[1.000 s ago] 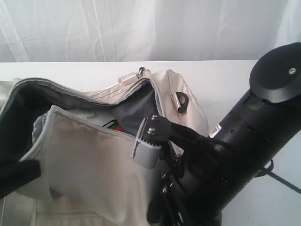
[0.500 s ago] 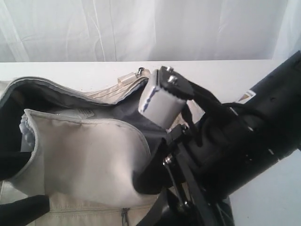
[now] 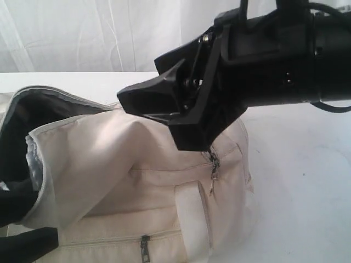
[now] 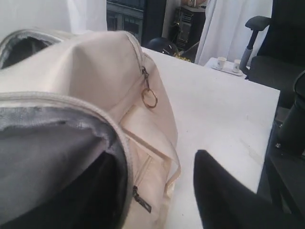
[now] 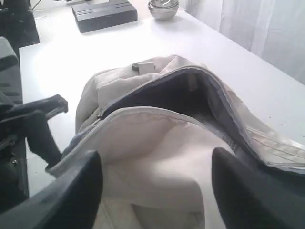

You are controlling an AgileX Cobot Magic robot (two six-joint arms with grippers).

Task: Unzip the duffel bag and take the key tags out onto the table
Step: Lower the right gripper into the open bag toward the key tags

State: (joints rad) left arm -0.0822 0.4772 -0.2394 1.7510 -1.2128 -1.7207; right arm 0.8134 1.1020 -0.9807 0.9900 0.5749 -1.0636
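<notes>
The cream duffel bag [image 3: 137, 164] lies on the white table [image 3: 307, 181], unzipped, with its grey-lined mouth gaping at the left. Its near flap stands up and covers the inside. The key tags are hidden in every view. My right gripper [image 3: 131, 98] hovers open above the bag. In the right wrist view its fingers [image 5: 156, 153] spread wide over the cream flap [image 5: 157, 143], empty. My left gripper [image 3: 22, 224] straddles the bag's zipper rim at the mouth. One finger [image 4: 224, 200] stands apart from the fabric over the table [image 4: 214, 109]. The other is inside the mouth, in front of the lining.
Metal zipper pulls [image 3: 213, 164] hang on the bag's side by a pale strap [image 3: 192, 219], and a metal ring [image 4: 150, 98] dangles from one zip. A dark flat box [image 5: 102, 14] and a metal bowl [image 5: 163, 8] stand at the table's far end. A chair [image 4: 276, 47] stands beyond.
My right gripper has come up from the bag's near side and now hangs above it. The near flap has risen over the opening, hiding the coloured tags seen a second ago.
</notes>
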